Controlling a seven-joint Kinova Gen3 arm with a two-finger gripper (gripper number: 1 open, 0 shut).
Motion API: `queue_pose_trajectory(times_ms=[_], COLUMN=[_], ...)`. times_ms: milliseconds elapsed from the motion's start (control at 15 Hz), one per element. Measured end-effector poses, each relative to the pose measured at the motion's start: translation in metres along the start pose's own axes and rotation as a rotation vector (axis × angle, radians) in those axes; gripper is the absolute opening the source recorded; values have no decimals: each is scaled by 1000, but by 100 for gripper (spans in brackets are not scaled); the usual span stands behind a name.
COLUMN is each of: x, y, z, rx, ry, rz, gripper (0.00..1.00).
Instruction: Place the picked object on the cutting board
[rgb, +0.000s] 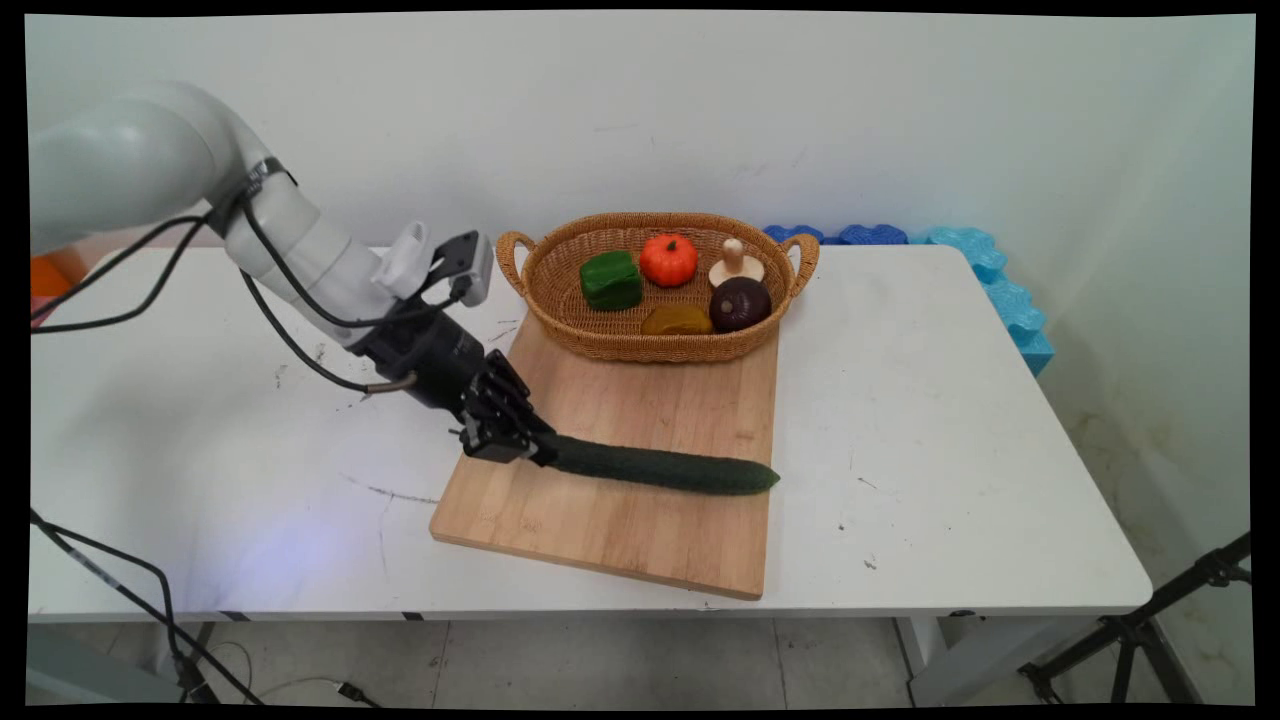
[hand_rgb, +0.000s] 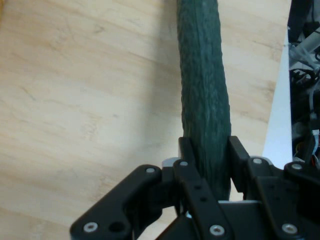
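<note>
White table (rgb: 950, 420) bears a basket (rgb: 600, 345) of vegetables; fingers (hand_rgb: 187, 152) clamp a cucumber (rgb: 660, 468) over the board (rgb: 640, 400).

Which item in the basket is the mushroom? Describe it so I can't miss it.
Find the wicker basket at the far end of the wooden board. The mushroom stands at its right end, behind the dark purple onion. It alone is pale beige, with a knobbed stem.

Basket (rgb: 655, 345) blocks the board's (rgb: 640, 530) far end; cucumber (rgb: 660, 466) lies across the middle, near edge bare. Table (rgb: 950, 450) open right and left; blue foam (rgb: 1000, 290), probably off-table, lines the far right.
</note>
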Motion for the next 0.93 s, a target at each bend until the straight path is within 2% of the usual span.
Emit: queue_pose_trajectory(times_ms=[467,533,933], x=[-10,-11,-16], y=[-5,-5,-5], z=[20,22,29], rx=[-15,-17,-23], ry=[-1,1,6], rz=[-30,-34,-43], gripper=[0,100,100])
